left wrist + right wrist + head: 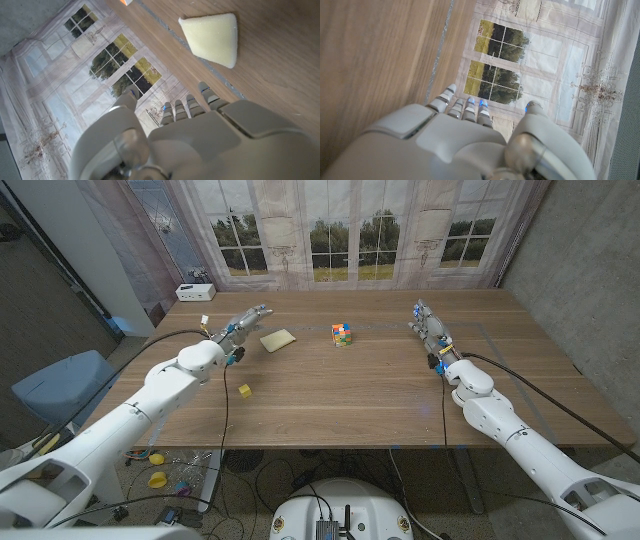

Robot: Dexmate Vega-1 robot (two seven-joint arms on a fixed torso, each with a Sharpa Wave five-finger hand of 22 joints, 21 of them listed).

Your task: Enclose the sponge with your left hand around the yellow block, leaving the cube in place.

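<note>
While the left hand (pixel 243 323) is hovering with fingers spread and nothing in them, the pale yellow sponge (pixel 278 338) is lying flat just beside its fingertips, toward the table's (pixel 330 400) far edge. The multicoloured cube (pixel 342 334) is sitting near the sponge, close to the table's middle. The yellow block (pixel 244 390) is resting nearer the front edge. The right hand (pixel 430 327) is waiting near the right edge, seemingly empty with fingers extended.

You have on the tabletop (pixel 350 395): 1 sponge (pixel 278 338) | 1 yellow block (pixel 244 390) | 1 multicoloured cube (pixel 342 334) | 1 white box (pixel 194 291) | 2 robot hands: left (pixel 243 324), right (pixel 428 325)
</note>
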